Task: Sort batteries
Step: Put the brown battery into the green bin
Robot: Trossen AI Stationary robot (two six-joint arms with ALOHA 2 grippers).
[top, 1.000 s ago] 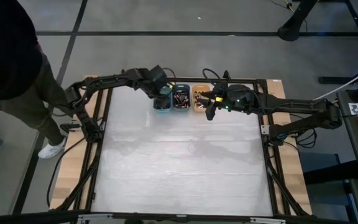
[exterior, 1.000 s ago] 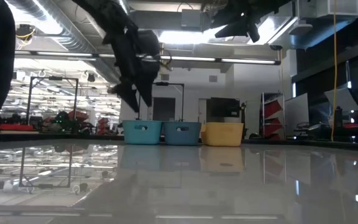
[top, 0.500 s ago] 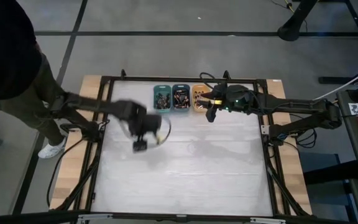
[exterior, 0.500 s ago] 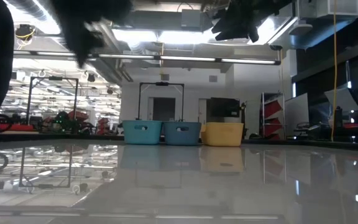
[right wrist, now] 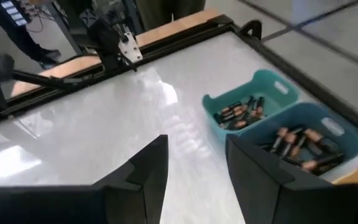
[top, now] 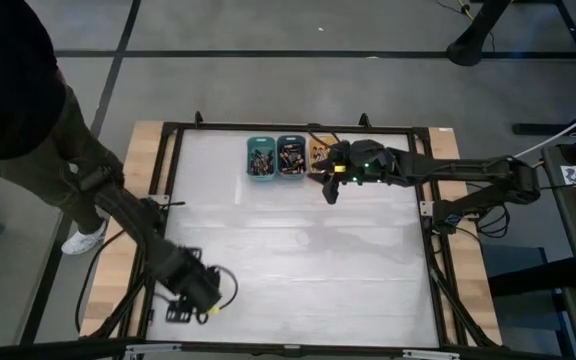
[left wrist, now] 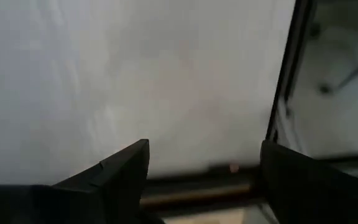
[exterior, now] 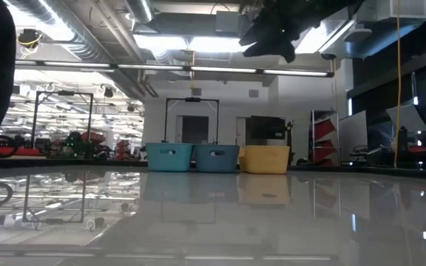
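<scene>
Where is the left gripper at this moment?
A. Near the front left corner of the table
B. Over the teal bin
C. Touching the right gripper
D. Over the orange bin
A: in the high view the left gripper sits by the table's front left corner, far from the three bins at the back edge, where the right gripper hovers.

The pale table [top: 298, 260] carries a teal bin [top: 260, 158], blue bin [top: 290, 157] and orange bin [top: 317, 152] along its far edge.
</scene>
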